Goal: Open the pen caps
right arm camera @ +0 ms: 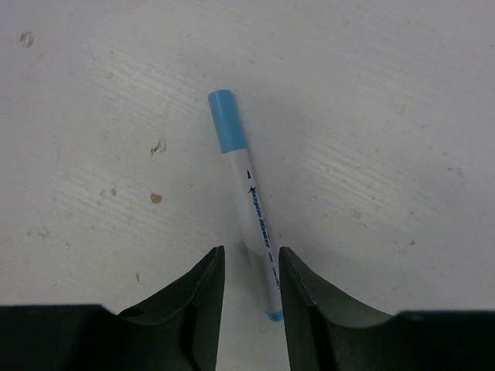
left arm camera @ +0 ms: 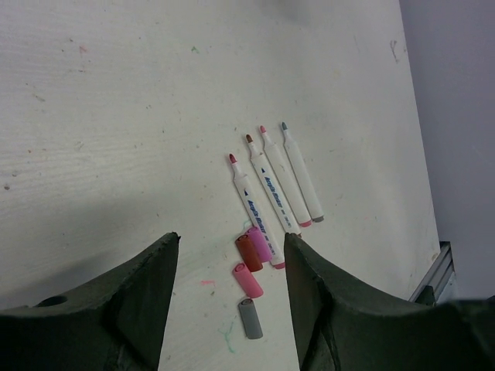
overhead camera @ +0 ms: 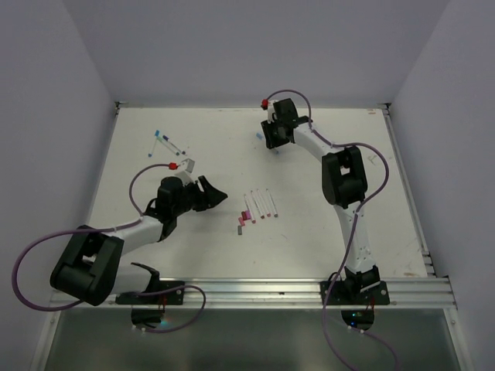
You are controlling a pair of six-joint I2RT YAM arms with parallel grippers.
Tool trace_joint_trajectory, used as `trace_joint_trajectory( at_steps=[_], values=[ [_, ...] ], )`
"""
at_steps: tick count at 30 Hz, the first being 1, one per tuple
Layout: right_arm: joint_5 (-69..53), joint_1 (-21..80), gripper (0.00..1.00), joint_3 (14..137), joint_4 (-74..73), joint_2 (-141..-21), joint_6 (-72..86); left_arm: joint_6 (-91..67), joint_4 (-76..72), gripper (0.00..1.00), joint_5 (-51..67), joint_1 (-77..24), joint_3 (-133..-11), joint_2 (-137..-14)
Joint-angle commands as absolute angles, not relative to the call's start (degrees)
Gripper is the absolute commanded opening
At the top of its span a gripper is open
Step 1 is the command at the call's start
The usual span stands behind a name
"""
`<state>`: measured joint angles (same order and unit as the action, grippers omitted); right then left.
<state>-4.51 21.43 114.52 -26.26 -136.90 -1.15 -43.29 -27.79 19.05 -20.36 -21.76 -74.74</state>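
Several uncapped white pens [left arm camera: 271, 185] lie side by side at mid-table [overhead camera: 261, 204]. Loose pen caps lie just before them: a maroon cap [left arm camera: 249, 253], a magenta cap [left arm camera: 261, 244], a pink cap [left arm camera: 248, 280] and a grey cap [left arm camera: 250, 318]. My left gripper [left arm camera: 232, 241] is open and empty, hovering to the left of these caps [overhead camera: 241, 224]. A white pen [right arm camera: 255, 212] with its light blue cap [right arm camera: 227, 120] still on lies at the far centre [overhead camera: 259, 137]. My right gripper [right arm camera: 249, 252] is narrowly open, with its jaws on either side of this pen's rear end.
Three more white pens with blue ends [overhead camera: 168, 143] lie at the far left. The table's metal rail [overhead camera: 309, 290] runs along the near edge. Walls close in the back and both sides.
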Motion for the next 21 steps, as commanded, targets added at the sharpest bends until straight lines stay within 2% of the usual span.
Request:
trace_joint_trajectory(
  at_steps=[1,2,10,13,18,20,21],
  values=[
    [-6.5,21.5,0.37,115.6,-27.2,-138.2,-2.1,-42.9,-31.6,0.59,21.2,-19.4,-21.6,-74.7],
    [-6.6,21.5,0.34,116.2,-27.8,-138.6,-2.3,-42.9,-31.6,0.59,21.3,-19.2,-21.4,-74.4],
    [-5.0,21.6,0.33,119.2,-31.3,-140.9,-3.8,-42.5,-29.9,0.57,20.8,-19.0,-20.9,-71.5],
    [-4.7,21.7,0.27,119.1,-31.8,-141.1,-4.0,-42.8,-29.6,0.58,20.9,-18.9,-20.6,-71.0],
    [-6.8,22.0,0.10,118.7,-30.7,-140.3,-2.6,-43.4,-29.6,0.57,22.3,-18.8,-20.9,-70.2],
    [-7.5,22.0,0.00,117.8,-28.7,-138.8,-0.9,-43.2,-28.8,0.57,23.0,-18.8,-21.8,-69.8],
    [-7.9,22.0,0.00,117.7,-28.2,-138.4,-0.4,-43.1,-28.3,0.57,23.1,-18.8,-22.1,-69.5]
  ],
)
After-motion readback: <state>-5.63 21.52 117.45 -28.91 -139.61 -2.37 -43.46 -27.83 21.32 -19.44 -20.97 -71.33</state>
